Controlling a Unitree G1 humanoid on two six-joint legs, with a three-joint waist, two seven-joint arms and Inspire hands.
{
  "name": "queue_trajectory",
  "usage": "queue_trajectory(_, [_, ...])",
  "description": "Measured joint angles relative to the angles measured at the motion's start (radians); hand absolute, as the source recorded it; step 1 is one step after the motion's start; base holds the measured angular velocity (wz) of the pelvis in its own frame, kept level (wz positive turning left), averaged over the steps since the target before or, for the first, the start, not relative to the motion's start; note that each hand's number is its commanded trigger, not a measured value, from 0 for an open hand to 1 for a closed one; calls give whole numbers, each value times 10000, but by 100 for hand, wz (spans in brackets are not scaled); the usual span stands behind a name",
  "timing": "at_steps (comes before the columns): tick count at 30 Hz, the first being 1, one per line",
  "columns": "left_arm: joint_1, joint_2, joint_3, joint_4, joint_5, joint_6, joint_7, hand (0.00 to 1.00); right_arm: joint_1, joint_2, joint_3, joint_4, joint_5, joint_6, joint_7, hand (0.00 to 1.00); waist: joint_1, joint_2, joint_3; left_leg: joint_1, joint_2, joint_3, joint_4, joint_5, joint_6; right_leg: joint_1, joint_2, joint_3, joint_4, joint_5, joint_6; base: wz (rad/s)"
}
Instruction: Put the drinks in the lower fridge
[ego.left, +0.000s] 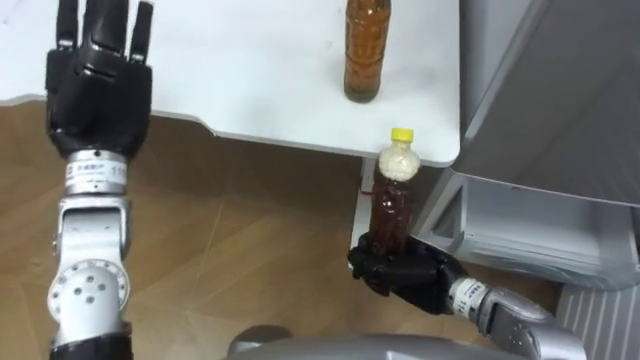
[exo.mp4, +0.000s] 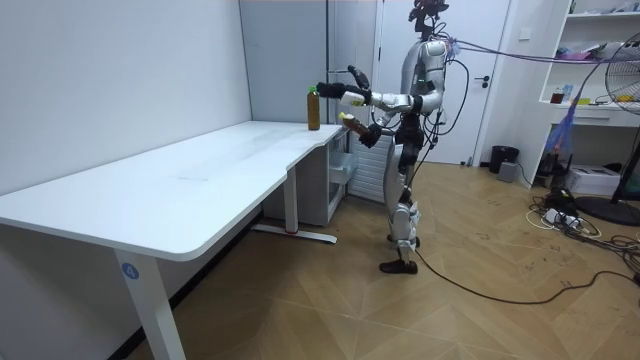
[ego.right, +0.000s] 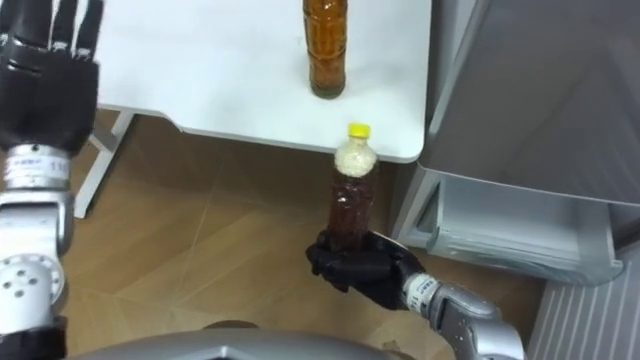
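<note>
My right hand (ego.left: 400, 270) (ego.right: 362, 270) is shut on a brown drink bottle (ego.left: 393, 200) (ego.right: 350, 195) with a yellow cap, held upright below the white table's near corner. A second brown bottle (ego.left: 364, 50) (ego.right: 326, 45) (exo.mp4: 313, 108) stands on the white table (ego.left: 260, 70) near its right edge. My left hand (ego.left: 98, 70) (ego.right: 45, 70) is raised over the table's left part, open, fingers straight, holding nothing. In the room view I stand at the table's far end beside the grey fridge (exo.mp4: 300, 60).
The grey fridge (ego.left: 560, 90) (ego.right: 540, 100) stands right of the table, its lower drawer (ego.left: 530, 230) (ego.right: 500, 225) pulled out a little. Wooden floor (ego.left: 250, 230) lies below the table edge. In the room view, shelves and a fan (exo.mp4: 625, 90) stand at the right.
</note>
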Motion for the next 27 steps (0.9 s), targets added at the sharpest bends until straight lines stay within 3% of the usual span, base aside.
queue_trajectory(1, [180, -1, 71, 162, 313, -2, 179, 0, 79, 1, -85, -25, 22, -10, -67, 100, 28, 13, -11, 50, 0, 9, -33, 0, 0, 9, 0, -19, -4, 0, 1, 0])
queue_trajectory(2, [474, -13, 164, 574, 898, 1, 608, 0, 218, 18, -252, -30, 27, -55, -187, 100, 71, 64, -93, 48, 4, 3, -39, -6, -4, 22, 1, -116, 1, -2, 3, 0])
queue_trajectory(3, [592, -18, 224, 1070, 1305, 14, 1059, 0, 253, 23, -351, -30, 67, -56, -367, 100, 120, 74, -112, 43, 5, 1, -41, -7, -5, 23, -6, -230, 0, -2, 3, 0])
queue_trajectory(8, [716, -13, 220, 2991, 1890, 50, 2545, 0, 358, -16, -382, -10, 599, -56, -1072, 100, 169, 268, -70, 178, -8, -39, -111, 6, -14, 188, -18, -286, -13, -8, 13, 2])
queue_trajectory(12, [906, -13, 14, 4548, 1890, 141, 3451, 0, 578, -4, -297, 41, 1210, -56, -1649, 100, 36, 232, -110, 128, -61, -73, -96, 26, -24, 272, -55, -473, -217, -55, 33, 4])
queue_trajectory(15, [1147, -13, -153, 5420, 1956, 146, 3556, 0, 627, -86, -310, 157, 1602, -49, -1885, 100, -67, 150, -107, 133, -129, -77, -141, 38, -4, 190, -124, -476, -178, -95, 60, 3])
queue_trajectory(19, [1308, -9, -278, 6660, 2949, 231, 3739, 0, 622, -59, -316, 861, 2285, -154, -2340, 100, -174, 74, -201, 172, -171, -23, -180, 48, 15, 160, -159, -432, -185, -91, 82, -2])
queue_trajectory(21, [1297, 49, -410, 7511, 4001, 319, 3663, 0, 629, -139, -315, 1455, 2397, -154, -2583, 100, -175, -53, -176, 190, -162, 3, -310, 48, 15, 156, -154, -440, -164, -90, 83, 0])
queue_trajectory(24, [1197, 164, -715, 8982, 5573, 546, 3425, 0, 613, -267, -317, 2114, 2440, -155, -2894, 100, -326, -68, -147, 189, -156, 27, -336, 44, 13, 138, -151, -463, -156, -86, 88, -1])
queue_trajectory(27, [1239, 216, -1119, 9636, 6580, 680, 3191, 0, 604, -375, -301, 2653, 2685, -257, -3010, 100, -480, -103, -120, 142, -147, 28, -332, 40, 11, 77, -144, -454, -158, -85, 88, 0])
